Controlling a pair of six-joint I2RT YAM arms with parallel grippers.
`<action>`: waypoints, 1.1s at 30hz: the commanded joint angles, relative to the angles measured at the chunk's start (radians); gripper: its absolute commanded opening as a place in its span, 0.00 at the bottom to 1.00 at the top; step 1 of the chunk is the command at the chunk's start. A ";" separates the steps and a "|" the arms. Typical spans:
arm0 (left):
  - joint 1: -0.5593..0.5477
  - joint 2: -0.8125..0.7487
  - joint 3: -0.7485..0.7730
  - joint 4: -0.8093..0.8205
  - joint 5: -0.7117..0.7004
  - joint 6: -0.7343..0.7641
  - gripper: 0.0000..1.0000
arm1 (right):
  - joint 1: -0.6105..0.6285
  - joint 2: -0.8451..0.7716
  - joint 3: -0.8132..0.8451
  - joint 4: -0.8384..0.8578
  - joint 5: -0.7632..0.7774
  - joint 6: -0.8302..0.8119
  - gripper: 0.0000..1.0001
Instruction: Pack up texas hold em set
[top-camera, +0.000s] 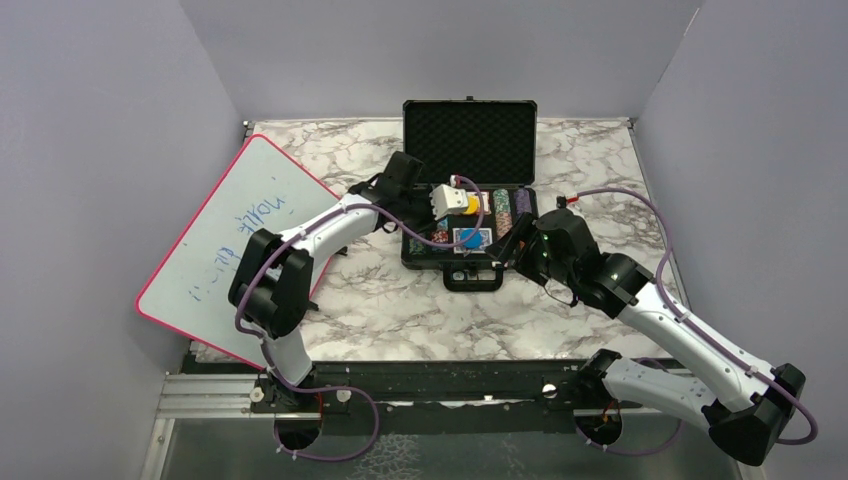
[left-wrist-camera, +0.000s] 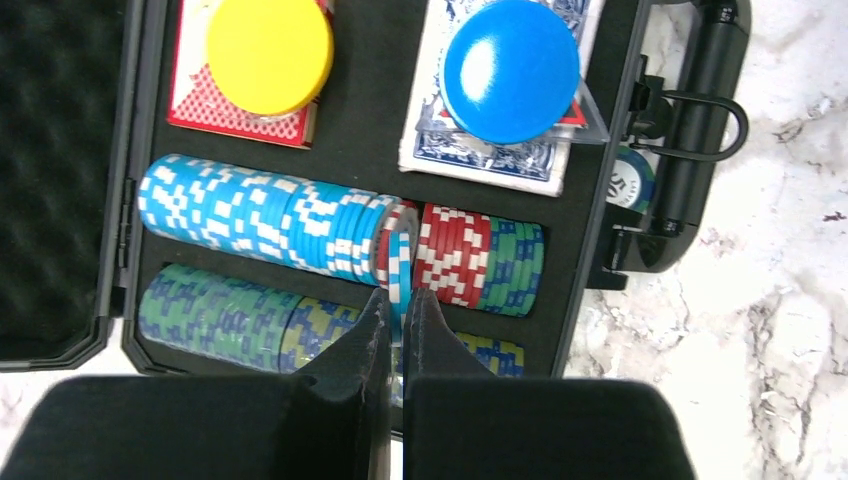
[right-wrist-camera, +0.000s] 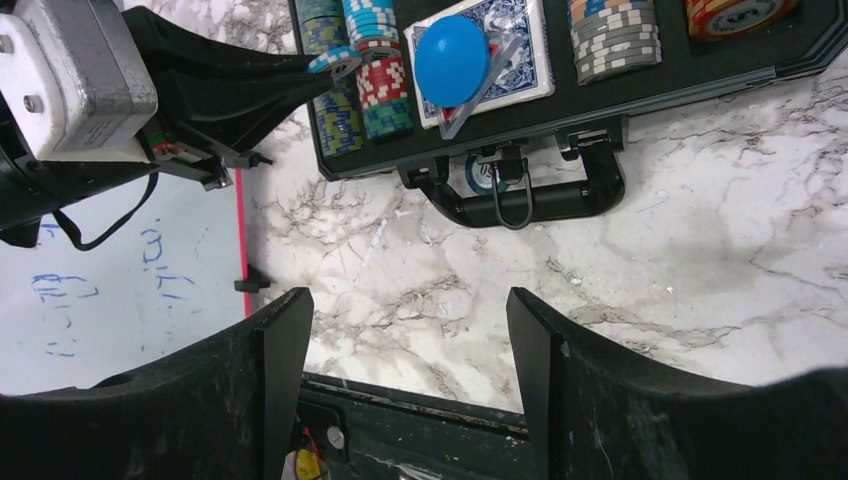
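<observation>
Marble table (top-camera: 400, 310): carries every item listed below.

Whiteboard (top-camera: 240, 240): red-edged, with blue writing, lying tilted over the table's left side.

Briefcase (top-camera: 470, 140): black, open, at the far centre of the table. The foam-lined lid stands upright on the far side and the handle (right-wrist-camera: 525, 200) faces the arms.

Right gripper (right-wrist-camera: 408, 310): jaws spread wide, holding nothing, above bare marble on the near side of the handle.

Left gripper (left-wrist-camera: 397, 300): reaching over the tray, fingers nearly together and pinching one blue-and-white chip (left-wrist-camera: 400, 265). The chip stands on edge at the gap between the light-blue row and the red chips.

Red deck (left-wrist-camera: 240, 110) and blue deck (left-wrist-camera: 490, 150): side by side in the tray's foam pockets.

Chip rows, all on edge in the tray:
- Light-blue row (left-wrist-camera: 260, 215), with red chips (left-wrist-camera: 455, 255) and green chips (left-wrist-camera: 515, 265) in the same slot.
- Green-and-blue row (left-wrist-camera: 220, 320) in the next slot.
- Grey chips (right-wrist-camera: 612, 35) and a red-and-yellow stack (right-wrist-camera: 740, 12) on the other side of the decks.

Yellow button (left-wrist-camera: 268, 55): resting on the red deck.

Blue button (left-wrist-camera: 510, 70): resting on the blue deck.

Loose chip (left-wrist-camera: 632, 180): outside the tray, tucked between the case wall and the handle.
</observation>
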 joint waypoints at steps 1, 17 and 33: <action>-0.004 0.021 0.033 -0.104 0.062 0.017 0.00 | -0.004 -0.012 -0.005 -0.018 0.026 0.017 0.74; -0.004 0.009 0.146 -0.101 0.004 0.009 0.00 | -0.004 -0.009 -0.002 -0.017 0.030 0.020 0.74; -0.011 0.104 0.129 -0.037 -0.094 0.027 0.00 | -0.004 -0.009 -0.003 -0.027 0.053 0.014 0.74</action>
